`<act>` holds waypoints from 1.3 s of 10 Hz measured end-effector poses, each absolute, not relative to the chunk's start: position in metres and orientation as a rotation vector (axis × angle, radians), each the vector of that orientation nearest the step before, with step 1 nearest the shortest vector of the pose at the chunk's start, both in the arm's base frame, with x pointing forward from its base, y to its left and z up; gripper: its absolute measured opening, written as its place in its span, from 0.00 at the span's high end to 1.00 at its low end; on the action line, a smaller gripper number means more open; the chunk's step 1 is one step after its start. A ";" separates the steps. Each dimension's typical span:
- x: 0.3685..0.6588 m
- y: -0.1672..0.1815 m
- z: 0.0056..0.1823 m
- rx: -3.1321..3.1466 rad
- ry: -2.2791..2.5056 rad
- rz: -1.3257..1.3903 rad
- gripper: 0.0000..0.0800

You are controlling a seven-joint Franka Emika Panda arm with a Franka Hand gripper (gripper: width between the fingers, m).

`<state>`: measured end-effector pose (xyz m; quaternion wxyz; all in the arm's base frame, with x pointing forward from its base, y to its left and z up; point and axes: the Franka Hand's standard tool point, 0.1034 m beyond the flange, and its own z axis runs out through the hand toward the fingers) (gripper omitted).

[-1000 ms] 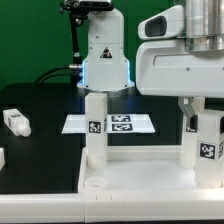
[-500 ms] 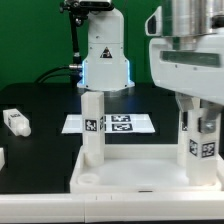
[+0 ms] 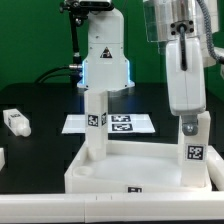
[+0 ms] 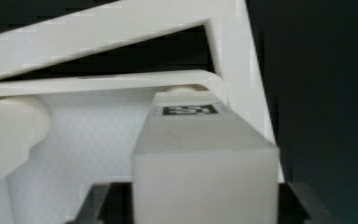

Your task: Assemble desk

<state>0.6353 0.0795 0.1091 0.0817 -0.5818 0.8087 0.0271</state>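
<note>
The white desk top (image 3: 105, 181) lies underside up at the front of the black table. One leg (image 3: 95, 125) stands upright in its far corner on the exterior view's left. A second tagged leg (image 3: 193, 148) stands in the corner on the right. My gripper (image 3: 189, 119) comes down from above and is shut on the upper end of that leg. In the wrist view the leg (image 4: 202, 150) fills the gap between my dark fingers (image 4: 105, 206), its tag facing the camera, with the desk top (image 4: 87, 135) beyond it. My gripper (image 4: 194, 203) holds the leg's sides.
A loose tagged leg (image 3: 15, 122) lies on the table at the exterior view's left, and another white part (image 3: 2, 157) shows at the left edge. The marker board (image 3: 122, 124) lies behind the desk top, in front of the robot base (image 3: 105, 62).
My wrist has turned while holding the right leg. The desk top has swung with it, shifting toward the exterior view's left and back.
</note>
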 end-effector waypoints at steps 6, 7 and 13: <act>0.638 0.076 0.112 -1.459 2.585 0.058 0.64; 0.638 0.076 0.112 -1.458 2.585 0.058 0.64; 0.639 0.080 0.123 -1.539 2.514 0.053 0.19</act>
